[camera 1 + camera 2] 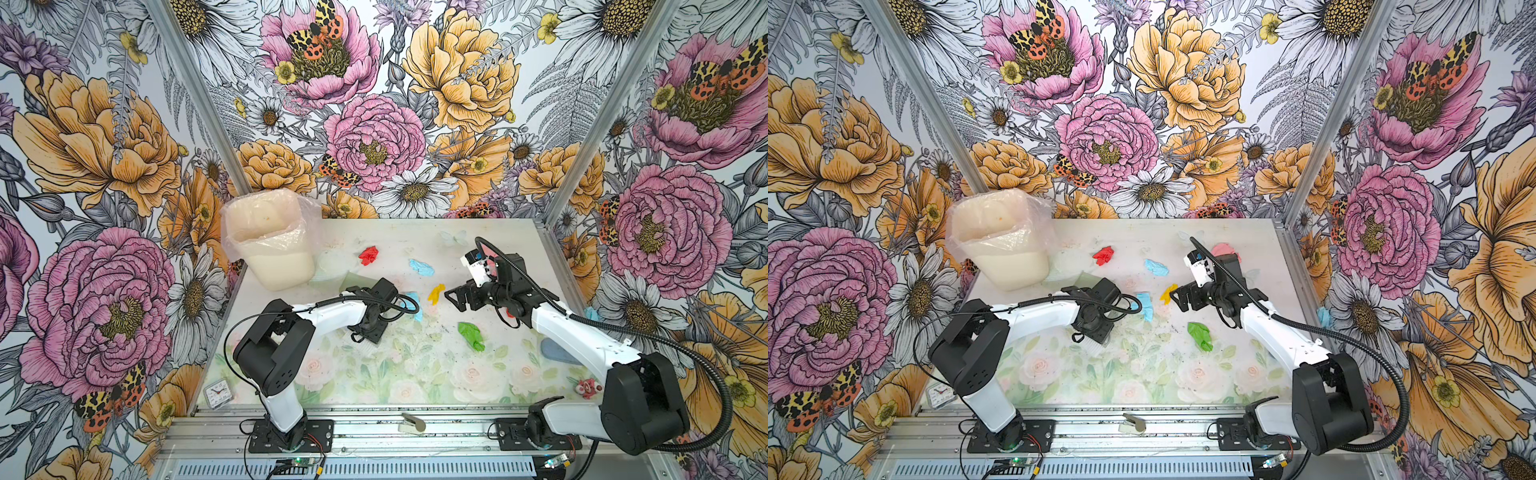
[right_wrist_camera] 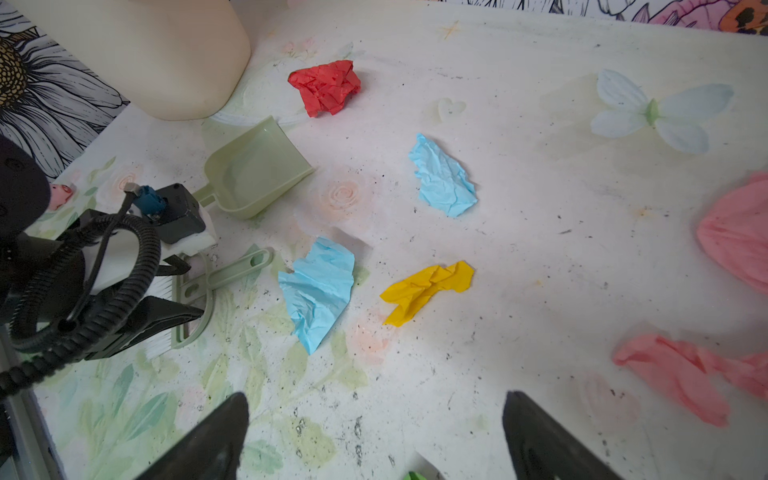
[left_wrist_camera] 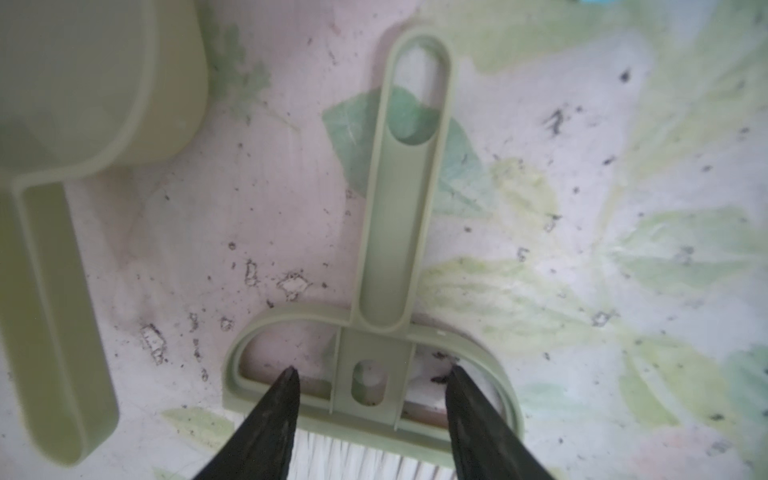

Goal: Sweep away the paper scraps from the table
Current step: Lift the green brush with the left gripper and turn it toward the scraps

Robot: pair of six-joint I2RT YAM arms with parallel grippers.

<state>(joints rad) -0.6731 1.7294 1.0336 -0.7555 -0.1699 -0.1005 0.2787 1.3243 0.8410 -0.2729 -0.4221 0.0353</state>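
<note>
Paper scraps lie on the table (image 1: 415, 374): red (image 2: 326, 87), two light blue (image 2: 442, 176) (image 2: 320, 286), yellow (image 2: 428, 286), pink (image 2: 673, 370) and green (image 1: 471, 336). A pale green brush (image 3: 399, 208) lies flat beside the dustpan (image 2: 253, 174). My left gripper (image 3: 372, 369) is right over the brush head. Its jaws are open on either side of the middle bar, with a gap on each side. My right gripper (image 2: 376, 409) hovers wide open and empty near the yellow scrap (image 1: 436, 293).
A cream bin with a plastic liner (image 1: 270, 241) stands at the back left, next to the dustpan. A small clock (image 1: 218, 394) sits at the front left. A grey-blue flat object (image 1: 557, 351) and a small pink toy (image 1: 588, 387) lie under the right arm.
</note>
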